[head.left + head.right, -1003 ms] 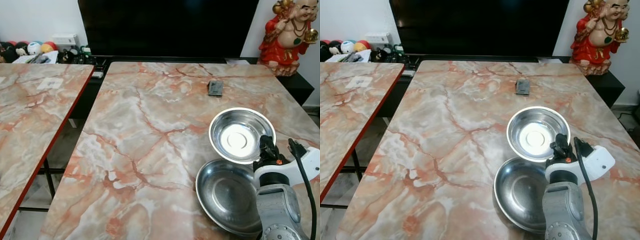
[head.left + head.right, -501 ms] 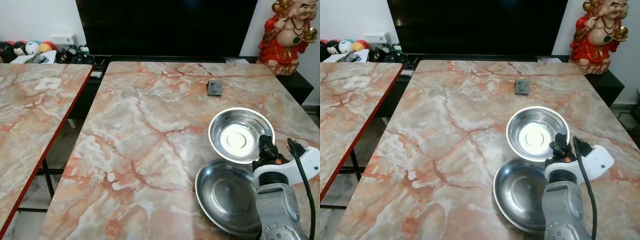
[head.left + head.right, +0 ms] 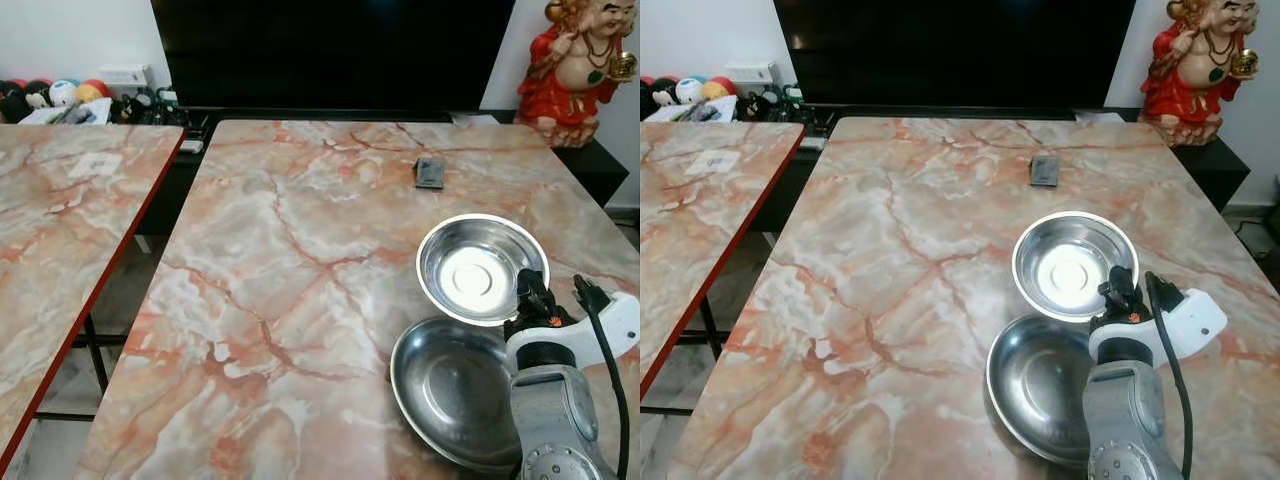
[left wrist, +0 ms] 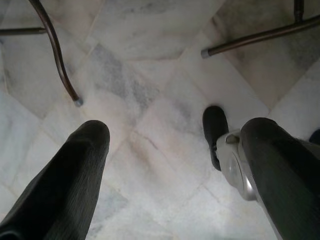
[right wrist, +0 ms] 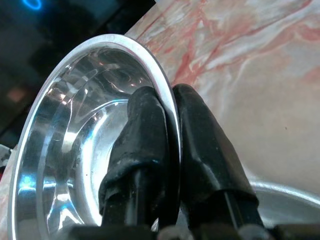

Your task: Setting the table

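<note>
Two shiny steel bowls are at the near right of the marble table [image 3: 300, 250]. The smaller steel bowl [image 3: 480, 268] is tilted up above the table, and my right gripper [image 3: 530, 290] is shut on its near rim. In the right wrist view the two black fingers [image 5: 200, 145] pinch that rim [image 5: 165, 100], one inside and one outside. The larger steel bowl [image 3: 450, 390] rests flat on the table just below it, partly hidden by my right arm. My left gripper [image 4: 160, 145] hangs open over the tiled floor.
A small dark flat object [image 3: 430, 174] lies on the far part of the table. A red figurine [image 3: 580, 70] stands at the back right, beside a big black screen [image 3: 330, 50]. A second marble table [image 3: 60, 230] stands to the left across a gap.
The view has shifted very slightly. The right gripper still holds the small bowl in the same place over the larger one.
</note>
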Tool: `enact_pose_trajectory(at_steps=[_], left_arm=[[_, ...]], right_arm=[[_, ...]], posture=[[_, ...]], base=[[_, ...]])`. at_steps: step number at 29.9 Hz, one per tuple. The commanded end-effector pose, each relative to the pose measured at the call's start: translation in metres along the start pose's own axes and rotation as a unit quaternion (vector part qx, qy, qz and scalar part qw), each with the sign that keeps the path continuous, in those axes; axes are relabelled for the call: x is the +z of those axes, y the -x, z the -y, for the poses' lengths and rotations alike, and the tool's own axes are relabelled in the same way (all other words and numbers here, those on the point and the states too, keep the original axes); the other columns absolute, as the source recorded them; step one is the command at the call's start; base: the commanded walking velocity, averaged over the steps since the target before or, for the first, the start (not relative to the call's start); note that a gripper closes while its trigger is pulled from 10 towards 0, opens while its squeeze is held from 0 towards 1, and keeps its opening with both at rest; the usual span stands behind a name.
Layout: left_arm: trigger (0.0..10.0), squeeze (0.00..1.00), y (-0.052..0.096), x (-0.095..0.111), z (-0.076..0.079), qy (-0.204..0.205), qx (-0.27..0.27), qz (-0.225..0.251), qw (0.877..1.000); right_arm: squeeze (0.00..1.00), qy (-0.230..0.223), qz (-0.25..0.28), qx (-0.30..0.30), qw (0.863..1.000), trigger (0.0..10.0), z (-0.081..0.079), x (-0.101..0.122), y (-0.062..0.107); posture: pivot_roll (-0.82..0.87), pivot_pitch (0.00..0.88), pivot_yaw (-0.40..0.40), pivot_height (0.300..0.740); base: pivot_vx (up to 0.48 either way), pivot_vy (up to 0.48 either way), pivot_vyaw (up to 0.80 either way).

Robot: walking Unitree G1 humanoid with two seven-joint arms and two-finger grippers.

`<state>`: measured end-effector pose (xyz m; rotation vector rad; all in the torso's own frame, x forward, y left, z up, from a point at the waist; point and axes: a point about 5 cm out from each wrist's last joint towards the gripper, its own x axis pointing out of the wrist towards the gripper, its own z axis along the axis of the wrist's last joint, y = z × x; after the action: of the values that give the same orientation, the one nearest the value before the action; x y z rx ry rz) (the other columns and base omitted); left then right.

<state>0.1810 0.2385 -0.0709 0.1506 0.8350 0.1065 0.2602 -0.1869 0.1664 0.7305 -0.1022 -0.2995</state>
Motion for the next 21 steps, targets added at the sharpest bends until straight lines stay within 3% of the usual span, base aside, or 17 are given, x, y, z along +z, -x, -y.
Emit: enact_pose_trajectory(at_steps=[1,10,21], left_arm=[[10.0,0.0,0.0024,-0.0081,-0.0013,-0.001,0.0,-0.011,1.0],[10.0,0.0,0.0024,-0.0081,-0.0014,-0.002,0.0,-0.011,1.0],[10.0,0.0,0.0026,-0.0088,-0.0016,-0.005,0.002,-0.013,1.0]], right_arm=[[0.0,-0.024,0.002,0.001,1.0,10.0,-0.0047,-0.0023,0.0006],[0.0,-0.026,0.001,0.002,1.0,10.0,-0.0054,-0.0031,0.0],[0.0,-0.027,0.004,0.004,1.0,10.0,-0.0062,-0.0031,-0.0022]], posture=[[-0.01,0.106,-0.012,0.74],[-0.01,0.104,-0.011,0.74],[-0.01,0.096,-0.01,0.74]], base=[[-0.262,0.0,0.0],[-0.265,0.0,0.0],[0.0,0.0,0.0]])
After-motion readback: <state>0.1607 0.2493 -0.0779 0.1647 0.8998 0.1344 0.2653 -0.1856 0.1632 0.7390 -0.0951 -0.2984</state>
